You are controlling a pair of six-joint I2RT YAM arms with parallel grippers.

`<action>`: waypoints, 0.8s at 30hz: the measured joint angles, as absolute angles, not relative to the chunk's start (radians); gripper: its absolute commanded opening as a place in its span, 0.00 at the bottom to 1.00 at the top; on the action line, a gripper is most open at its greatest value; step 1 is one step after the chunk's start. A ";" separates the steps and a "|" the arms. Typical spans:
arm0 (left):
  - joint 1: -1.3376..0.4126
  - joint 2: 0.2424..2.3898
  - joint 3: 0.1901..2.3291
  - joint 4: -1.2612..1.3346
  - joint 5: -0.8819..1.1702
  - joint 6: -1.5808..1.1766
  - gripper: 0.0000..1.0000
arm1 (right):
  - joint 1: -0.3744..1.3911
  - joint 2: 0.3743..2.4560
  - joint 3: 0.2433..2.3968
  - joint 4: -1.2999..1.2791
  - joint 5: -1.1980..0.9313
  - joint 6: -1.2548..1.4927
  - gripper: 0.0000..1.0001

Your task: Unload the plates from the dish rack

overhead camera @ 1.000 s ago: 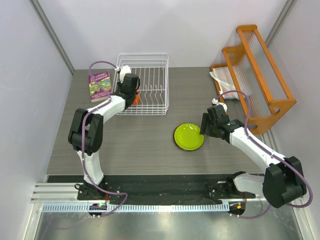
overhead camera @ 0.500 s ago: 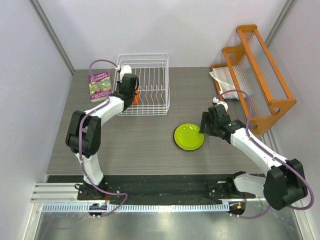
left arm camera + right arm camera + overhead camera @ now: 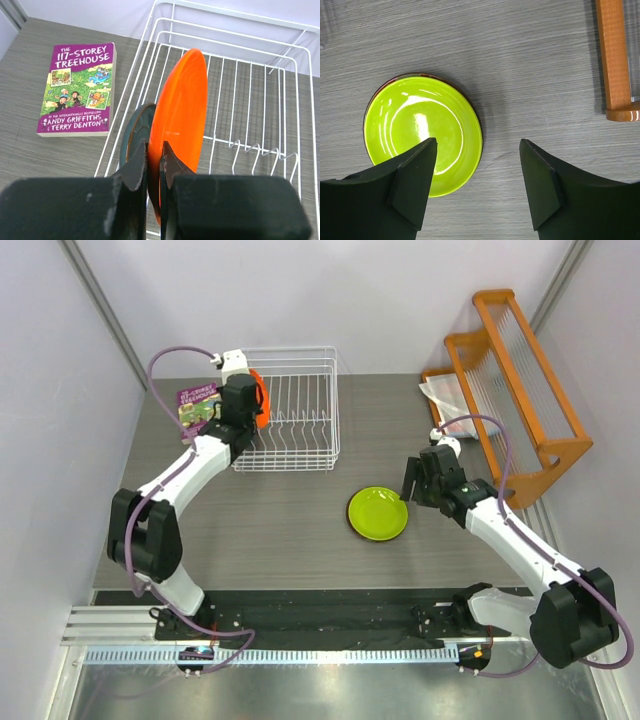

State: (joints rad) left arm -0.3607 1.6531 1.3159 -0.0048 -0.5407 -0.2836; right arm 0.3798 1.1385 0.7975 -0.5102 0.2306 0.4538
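Tabletop [image 3: 280,530] of grey wood grain is carrying everything. At its far right an orange wooden rack [image 3: 462,348] is standing against the wall. At far left-centre the white wire dish rack [image 3: 296,466] is sitting with its tines pointing up.

Left gripper [image 3: 154,160] is reaching over the dish rack's left side. Its jaws are clamping tight on the rim of the orange plate [image 3: 180,120], which is standing upright on edge (whether its lower edge is touching the wires cannot be told). Right gripper [image 3: 477,145] is hovering above the table with its jaws spread wide and nothing between them. One finger is hanging over the lime green plate [image 3: 425,115] and the other over bare wood.

A purple paperback book [image 3: 80,90] is lying flat on the table just outside the dish rack's left wall.

The lime green plate is resting face up near the table's middle, well apart from the dish rack. The thin edge of the dark red plate [image 3: 415,74] is peeking out beneath its far side. The dark teal-grey plate [image 3: 134,137] is standing on edge inside the dish rack, just beside the orange plate on the book's side and partly hidden by it.
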 measured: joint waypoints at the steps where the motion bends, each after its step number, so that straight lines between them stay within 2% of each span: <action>1: -0.361 1.647 1.316 -0.006 -0.540 -0.284 0.00 | 0.380 1.137 0.797 -0.510 0.231 0.454 0.73; 11: -0.360 1.533 1.293 -0.064 -0.445 -0.360 0.00 | 0.380 1.116 0.809 -0.520 0.223 0.449 0.73; 16: -0.360 1.451 1.217 -0.057 -0.232 -0.484 0.00 | 0.380 1.099 0.838 -0.497 0.164 0.447 0.73; 24: -0.386 1.424 1.016 0.046 0.074 -0.704 0.00 | 0.381 1.065 0.821 -0.313 -0.072 0.497 0.73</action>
